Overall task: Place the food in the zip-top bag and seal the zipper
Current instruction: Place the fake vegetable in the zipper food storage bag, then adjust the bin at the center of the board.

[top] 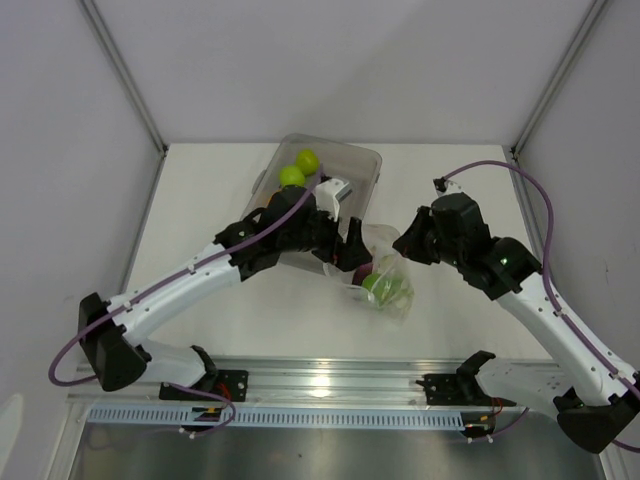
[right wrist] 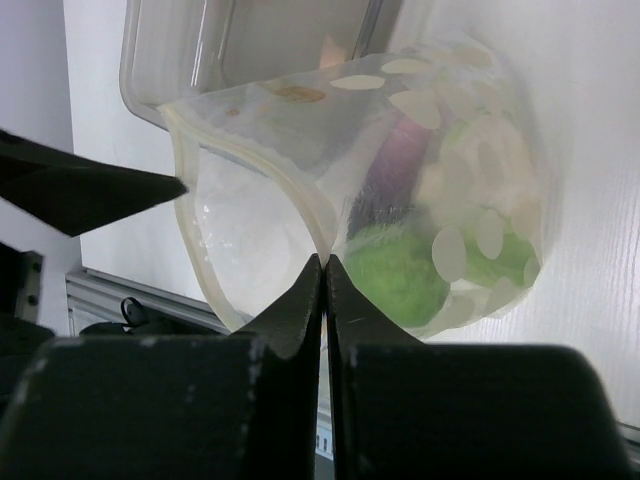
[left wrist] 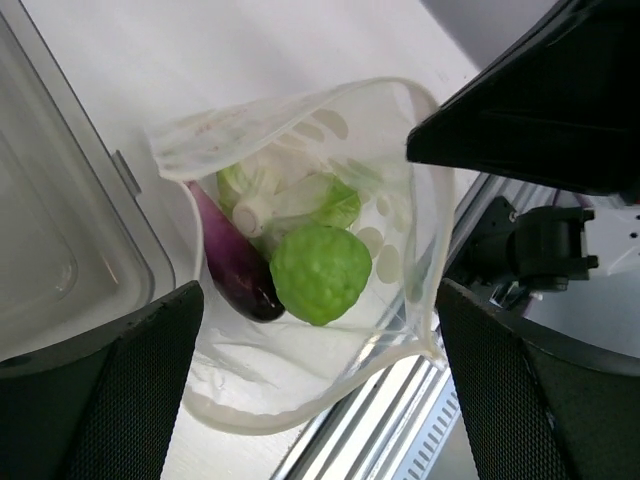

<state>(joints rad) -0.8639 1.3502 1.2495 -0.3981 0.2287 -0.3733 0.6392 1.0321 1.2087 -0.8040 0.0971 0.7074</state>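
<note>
Zip-top bag (top: 392, 283): clear, thin and crinkly, printed with pale oval spots. It lies on the white worktop (top: 200, 200) just beside the near corner of the grey tray (top: 362, 168), between the two arms.
Bag mouth: pulled into a wide loop that opens toward the left tool.
Zipper (left wrist: 300, 98): a slightly thicker clear strip running round the mouth. Its two sides stand well apart, so it is not sealed.
Food in the bag: a dark purple eggplant (left wrist: 235, 265) lies along one side. A bumpy green fruit (left wrist: 320, 272) touches it. A white-and-green cauliflower piece (left wrist: 265, 200) sits deeper in, behind both.
Food in the tray: two round green fruits (top: 307, 160) lie side by side near the far left corner.
Left tool (left wrist: 318, 300): the fingers are spread wide above the bag mouth, one to each side of the opening, and they grip nothing.
Right tool (right wrist: 325, 260): the fingers are pressed together and pinch the bag's rim on the side away from the tray, which holds that edge up off the worktop.
Bag walls: they look cloudy in the right wrist view, with the purple and green pieces showing through.
</note>
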